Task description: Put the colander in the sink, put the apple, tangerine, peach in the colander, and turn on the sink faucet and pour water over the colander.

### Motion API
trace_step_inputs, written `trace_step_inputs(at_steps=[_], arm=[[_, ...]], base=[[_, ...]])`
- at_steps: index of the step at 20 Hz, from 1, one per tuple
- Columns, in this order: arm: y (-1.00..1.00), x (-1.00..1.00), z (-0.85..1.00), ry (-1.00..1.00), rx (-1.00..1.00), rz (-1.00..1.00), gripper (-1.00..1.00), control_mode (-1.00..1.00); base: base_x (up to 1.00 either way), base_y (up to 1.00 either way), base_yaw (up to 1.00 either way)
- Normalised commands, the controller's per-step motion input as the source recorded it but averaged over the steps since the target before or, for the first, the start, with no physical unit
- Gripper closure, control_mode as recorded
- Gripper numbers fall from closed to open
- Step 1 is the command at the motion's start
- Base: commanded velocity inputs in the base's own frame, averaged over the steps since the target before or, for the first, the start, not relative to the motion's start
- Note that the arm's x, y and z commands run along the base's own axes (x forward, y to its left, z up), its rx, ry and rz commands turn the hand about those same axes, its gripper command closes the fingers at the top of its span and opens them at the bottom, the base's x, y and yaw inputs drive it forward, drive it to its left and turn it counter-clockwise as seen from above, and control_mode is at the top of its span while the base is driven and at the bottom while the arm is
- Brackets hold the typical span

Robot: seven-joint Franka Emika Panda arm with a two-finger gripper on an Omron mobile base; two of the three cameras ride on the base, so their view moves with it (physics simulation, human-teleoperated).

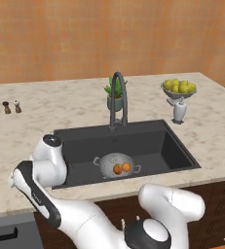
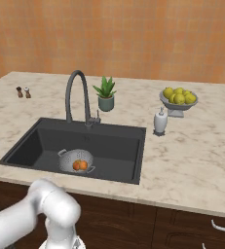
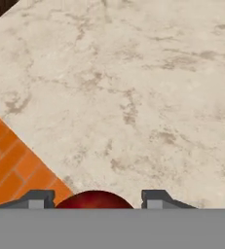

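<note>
1. One colander (image 1: 115, 164) on the sink (image 1: 153, 143) floor, holding two orange fruits: tangerine (image 1: 126, 167), peach (image 1: 117, 168).
2. One apple (image 3: 94, 200) between the gripper (image 3: 97, 199) fingers, jaws clamped on it, above the counter (image 3: 133, 87).

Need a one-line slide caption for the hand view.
Hand view: gripper straddles the red apple between its fingertips, above the marble counter.
</note>
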Motion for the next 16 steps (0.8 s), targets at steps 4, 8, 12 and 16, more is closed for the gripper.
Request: trace_step_inputs(at_steps=[4,8,12,16], arm=[[-1.00,0.00,0.26,0.00,0.00,-0.23,1.00,-1.00],[-1.00,0.00,0.02,0.00,0.00,-0.26,1.00,-1.00],[-1.00,0.06,0.00,0.00,0.00,-0.25,1.00,-1.00],[-1.00,0.06,0.00,0.00,0.00,-0.24,1.00,-1.00]], base=[[0.00,0.00,0.00],[0.00,0.00,0.00],[0.00,0.00,0.00],[0.00,0.00,0.00]])
